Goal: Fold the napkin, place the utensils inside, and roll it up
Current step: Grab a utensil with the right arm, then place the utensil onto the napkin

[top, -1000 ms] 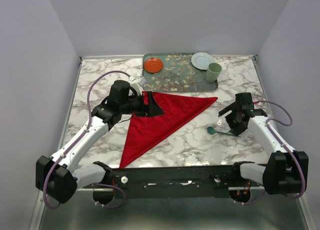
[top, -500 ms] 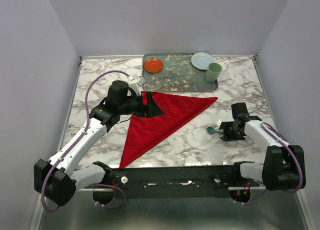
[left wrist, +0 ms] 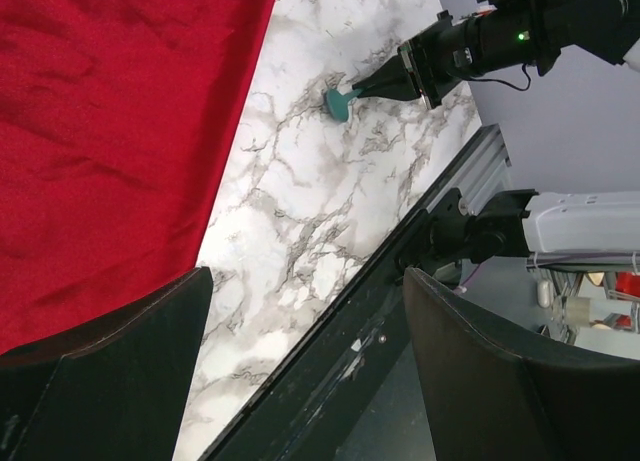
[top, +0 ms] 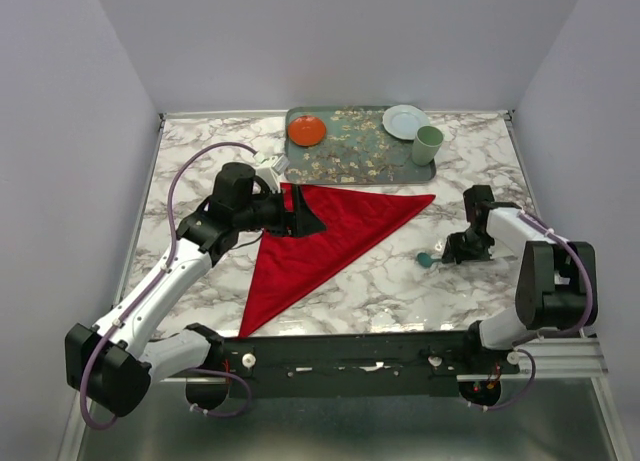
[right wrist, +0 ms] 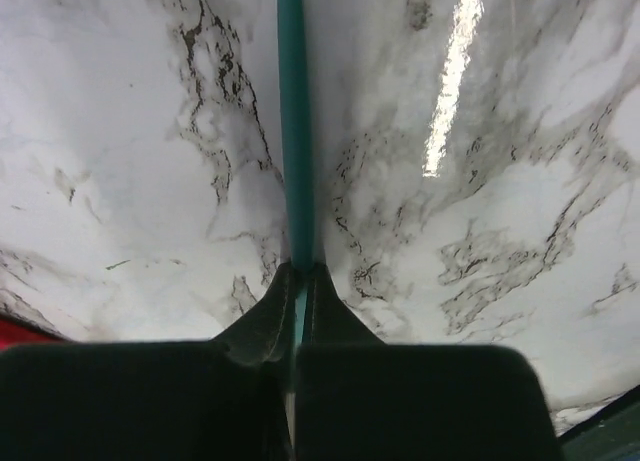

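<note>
The red napkin [top: 330, 236] lies flat on the marble table, folded into a triangle; its edge also fills the upper left of the left wrist view [left wrist: 110, 131]. A teal utensil [top: 427, 260] lies on the table right of the napkin. Its spoon-like end [left wrist: 340, 101] points toward the cloth. My right gripper [top: 447, 254] is low on the table and shut on the utensil's slim handle [right wrist: 292, 131], pinched between the fingertips [right wrist: 298, 276]. My left gripper [top: 305, 216] hovers open over the napkin's upper left corner, with nothing between its fingers [left wrist: 305, 281].
A patterned tray [top: 350, 156] stands at the back of the table. It carries an orange plate [top: 307, 131], a white plate [top: 404, 121] and a pale green cup [top: 428, 144]. The black front rail [left wrist: 330, 351] runs along the near edge.
My right gripper dropped to the table, turned toward the napkin and closed on the teal utensil's handle. The left arm and napkin stayed still.
</note>
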You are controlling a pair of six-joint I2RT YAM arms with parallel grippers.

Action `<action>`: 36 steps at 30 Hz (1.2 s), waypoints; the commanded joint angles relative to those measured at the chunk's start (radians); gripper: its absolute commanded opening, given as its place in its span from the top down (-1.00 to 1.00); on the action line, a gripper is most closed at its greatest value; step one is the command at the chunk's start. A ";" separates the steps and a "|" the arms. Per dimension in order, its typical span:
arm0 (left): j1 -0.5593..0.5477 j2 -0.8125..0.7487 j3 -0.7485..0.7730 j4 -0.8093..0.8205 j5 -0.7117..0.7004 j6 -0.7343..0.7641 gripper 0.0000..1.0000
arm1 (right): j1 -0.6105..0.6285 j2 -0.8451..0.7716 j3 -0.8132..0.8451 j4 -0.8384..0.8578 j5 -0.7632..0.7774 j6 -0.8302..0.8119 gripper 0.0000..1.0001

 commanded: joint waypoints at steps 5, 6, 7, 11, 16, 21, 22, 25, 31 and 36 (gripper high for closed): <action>0.000 -0.009 0.039 -0.019 0.000 0.013 -0.71 | 0.055 -0.110 0.004 -0.085 -0.009 -0.125 0.99; 0.000 -0.007 0.040 -0.021 0.000 0.015 -0.71 | 0.077 -0.138 0.010 -0.088 -0.009 -0.133 0.99; 0.001 -0.007 0.042 -0.021 -0.001 0.015 -0.71 | 0.100 -0.161 0.018 -0.088 -0.017 -0.131 0.99; 0.012 -0.007 0.048 -0.018 -0.015 0.010 -0.71 | 0.282 -0.193 0.119 -0.073 -0.066 -0.081 0.99; 0.039 -0.045 0.053 -0.045 -0.114 0.004 -0.71 | 0.508 0.021 0.387 -0.158 -0.038 0.022 0.99; 0.082 -0.088 0.048 -0.072 -0.142 0.005 -0.72 | 0.689 0.236 0.601 -0.196 -0.003 0.050 0.99; 0.095 -0.091 0.048 -0.075 -0.142 0.007 -0.72 | 0.706 0.262 0.625 -0.191 0.003 0.057 0.99; 0.105 -0.098 0.048 -0.087 -0.138 0.016 -0.72 | 0.769 0.336 0.644 -0.159 -0.009 0.071 0.99; 0.113 -0.099 0.036 -0.082 -0.121 0.013 -0.72 | 0.824 0.420 0.642 -0.096 -0.055 0.109 0.99; 0.115 -0.102 0.036 -0.088 -0.121 0.016 -0.72 | 0.827 0.462 0.654 -0.097 -0.064 0.142 0.99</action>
